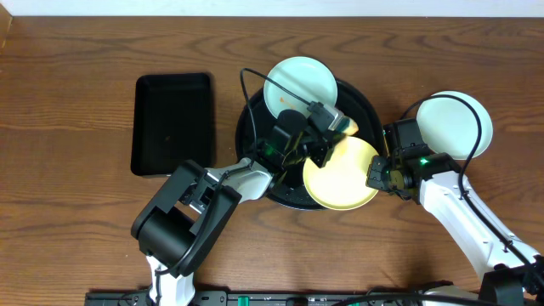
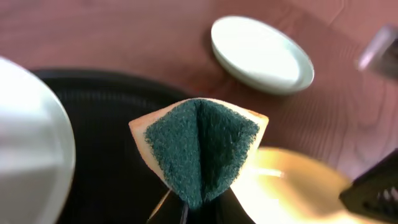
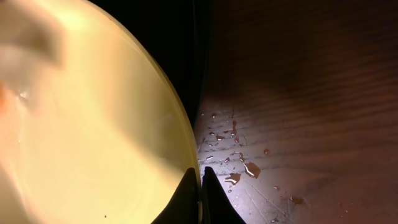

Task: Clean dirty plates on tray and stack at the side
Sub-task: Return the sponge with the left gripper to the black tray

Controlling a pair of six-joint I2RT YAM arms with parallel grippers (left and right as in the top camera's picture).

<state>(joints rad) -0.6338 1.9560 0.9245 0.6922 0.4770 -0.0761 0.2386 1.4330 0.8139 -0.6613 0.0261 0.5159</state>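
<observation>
wooden table (image 1: pixel 76 59), water droplets (image 3: pixel 249 169) on it just beside the round black tray (image 1: pixel 364 100). yellow plate (image 1: pixel 340 174) at the tray's right edge, right gripper (image 3: pixel 200 193) clenched on its rim; left gripper (image 2: pixel 200 208) pinches a folded sponge (image 2: pixel 199 146), green side out, by the plate's far edge; one mint plate (image 1: pixel 297 81) on the tray, a second mint plate (image 1: pixel 455 123) on the table, right. risk, as judged: scrub pressure levers the thin rim out of that pinch, and the plate drops or skids off the tray.

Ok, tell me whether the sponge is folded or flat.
Folded. The sponge is pinched in half in the left wrist view, green scouring face bent along a centre crease.
</observation>
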